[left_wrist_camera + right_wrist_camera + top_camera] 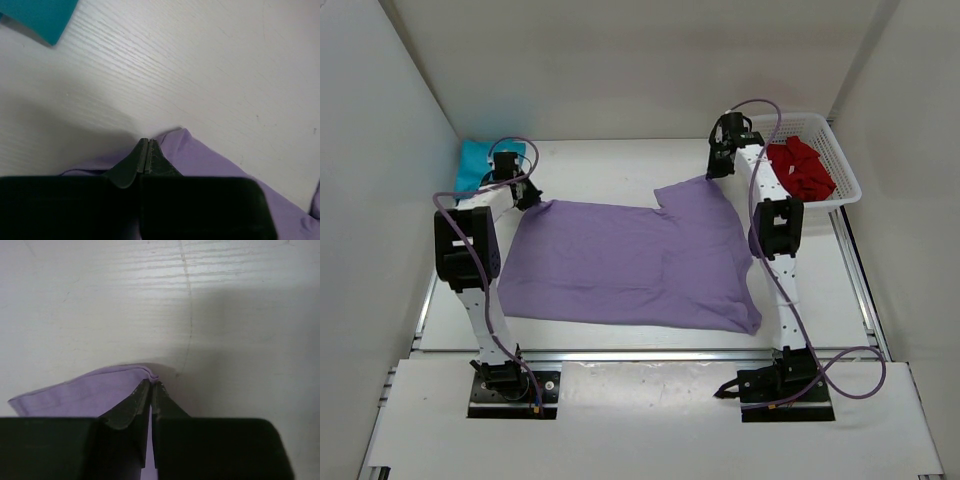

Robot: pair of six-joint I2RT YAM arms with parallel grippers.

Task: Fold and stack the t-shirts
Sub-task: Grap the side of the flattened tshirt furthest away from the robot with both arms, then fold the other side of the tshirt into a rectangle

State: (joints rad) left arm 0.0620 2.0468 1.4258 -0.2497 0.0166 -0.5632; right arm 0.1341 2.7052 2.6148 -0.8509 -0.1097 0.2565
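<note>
The lavender purple cloth t-shirt (pixel 630 265), soft and light, would likely sag if lifted; the left hand (pixel 145 148) and right hand (pixel 151 389) are each closed, pinching a far corner.

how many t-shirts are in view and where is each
3. The lavender shirt lies spread out in the middle; the teal shirt sits at the far left corner; the red shirt is bunched in the white basket, far right. More could hide beneath it.

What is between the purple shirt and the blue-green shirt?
Just bare white table, seen in the left wrist view. The left gripper pinches a corner of the purple shirt at one end; the blue-green shirt lies at the other.
</note>
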